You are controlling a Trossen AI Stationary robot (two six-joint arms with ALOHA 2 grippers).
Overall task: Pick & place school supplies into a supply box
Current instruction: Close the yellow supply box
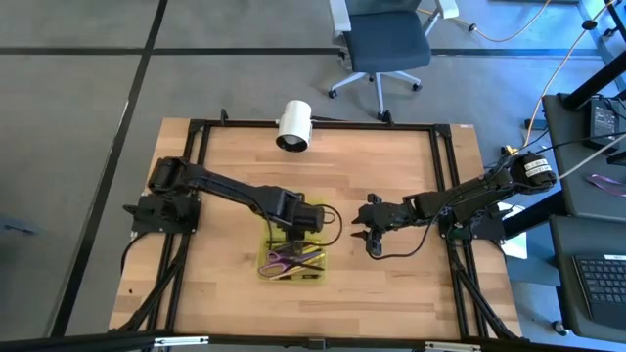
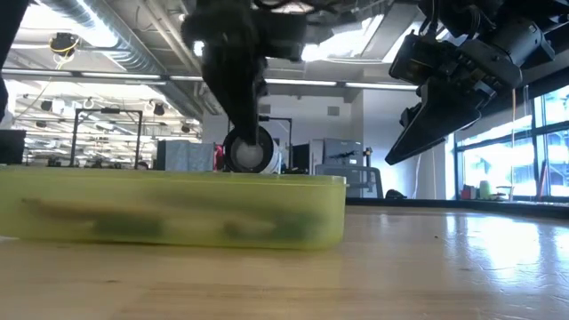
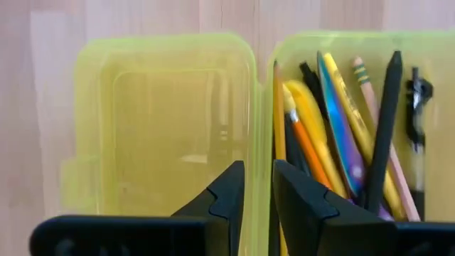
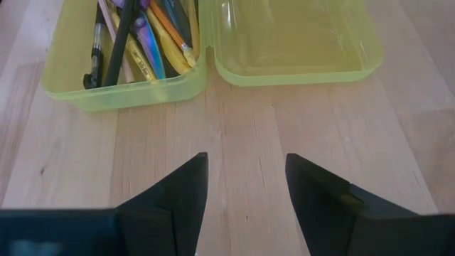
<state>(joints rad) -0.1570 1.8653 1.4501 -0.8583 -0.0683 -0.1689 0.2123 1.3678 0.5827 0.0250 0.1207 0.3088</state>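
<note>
Translucent yellow-green plastic forms the supply box (image 1: 291,264), a shallow rectangular case with rounded corners, lying open on the pale wood-plank table (image 1: 391,176) as two hinged halves side by side. One half is bare; the other holds the school supplies (image 3: 341,135), lying roughly parallel in a loose bundle. In the left wrist view the supplies that can be counted are two black pens, one tan pencil with a striped end, two yellow pencils, one orange pencil and one blue item with a glossy sheen; further pieces may lie beneath them. In the high view the purple-handled scissors (image 1: 282,259) show in the case among the pens. The left gripper (image 3: 257,195) hangs directly over the hinge line between the two halves, its two dark, smooth fingers parted by a narrow gap and holding nothing. The right gripper (image 4: 245,192) waits over bare wood near the case, its fingers standing about half apart and empty. One white cylinder (image 1: 293,124) lies at the table's far edge, well apart from the case. One grey office chair (image 1: 386,44) stands on the floor beyond the table.
</note>
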